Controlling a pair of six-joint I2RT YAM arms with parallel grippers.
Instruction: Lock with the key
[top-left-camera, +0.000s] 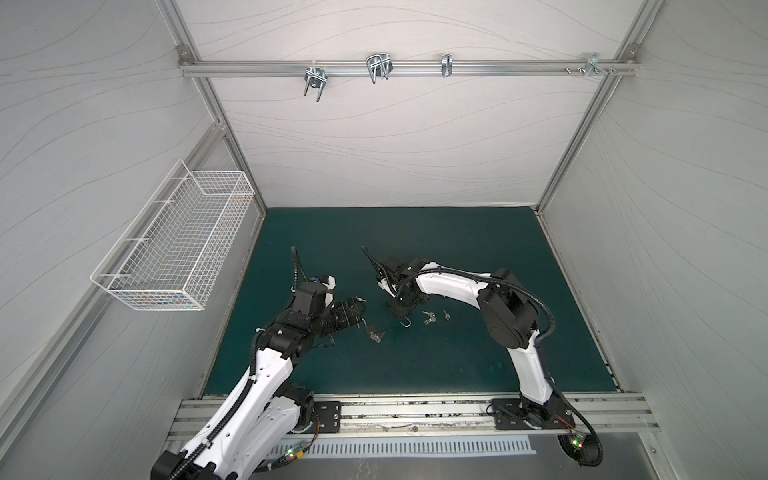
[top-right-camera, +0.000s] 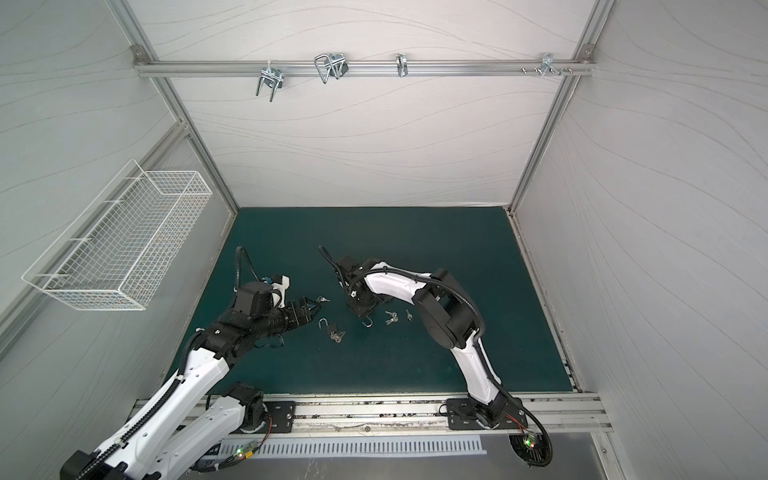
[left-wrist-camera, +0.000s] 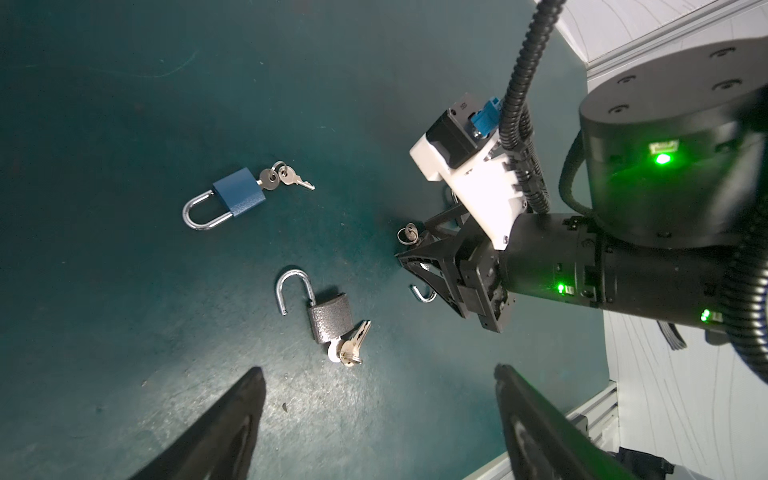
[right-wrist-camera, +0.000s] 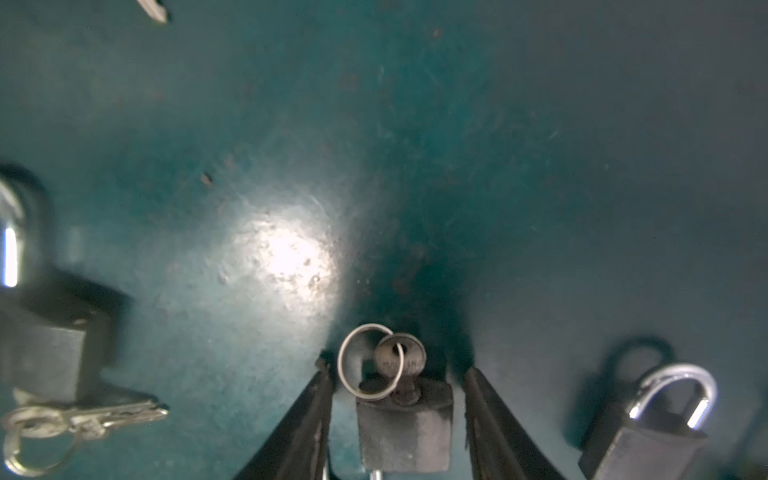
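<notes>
A dark grey padlock (right-wrist-camera: 405, 428) lies on the green mat with a key (right-wrist-camera: 401, 361) and its ring stuck in the keyhole. My right gripper (right-wrist-camera: 397, 365) is open and straddles the padlock's body, with a gap at each finger. In both top views that gripper (top-left-camera: 401, 309) points down over the padlock, and only the shackle (top-left-camera: 405, 323) shows below it. My left gripper (left-wrist-camera: 379, 370) is open and empty, apart to the left (top-left-camera: 360, 307).
A grey padlock with an open shackle (left-wrist-camera: 330, 318) and keys lies in front of the left gripper. A blue shut padlock (left-wrist-camera: 239, 197) with keys lies beyond it. Loose keys (top-left-camera: 430, 318) lie right of the right gripper. A wire basket (top-left-camera: 174, 245) hangs on the left wall.
</notes>
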